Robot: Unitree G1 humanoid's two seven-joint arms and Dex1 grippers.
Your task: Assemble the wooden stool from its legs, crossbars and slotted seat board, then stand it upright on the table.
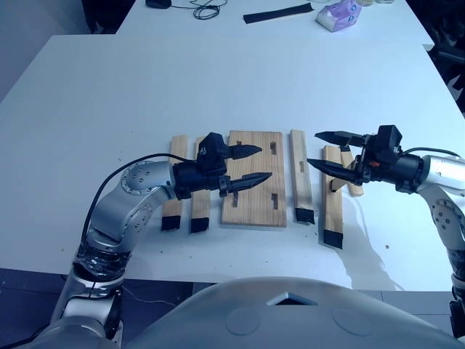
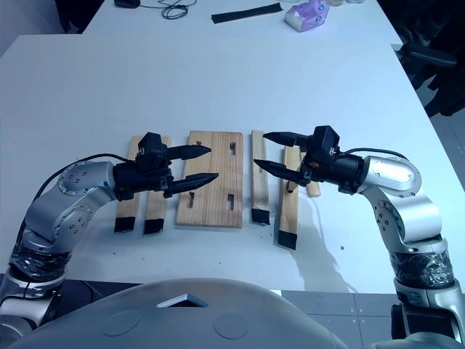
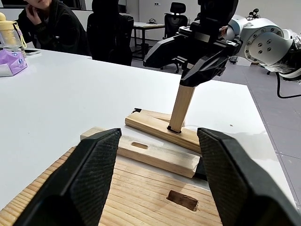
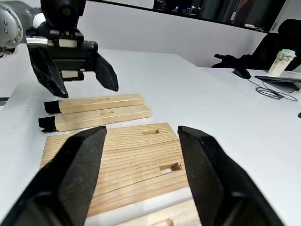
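The slotted seat board [image 1: 254, 178] lies flat mid-table. Two legs [image 1: 174, 185] [image 1: 200, 196] lie side by side to its left. Right of it lie two more legs [image 1: 300, 178] [image 1: 333, 200] and a short crossbar [image 1: 354, 182]. My left gripper [image 1: 265, 162] hovers open over the board's left part, with nothing between its fingers [image 3: 94, 174]. My right gripper [image 1: 312, 148] hangs open over the right-hand legs and hides the crossbar's far end. In the left wrist view the crossbar [image 3: 181, 108] shows below the right gripper [image 3: 188, 52]. The right wrist view faces the board [image 4: 127, 165] and the left gripper [image 4: 77, 70].
The white table [image 1: 109, 109] is bare around the parts, and its front edge is close below them. On a second table behind lie a purple tissue pack [image 1: 338, 14], a black strip [image 1: 277, 13] and a mouse with cable [image 1: 158, 3].
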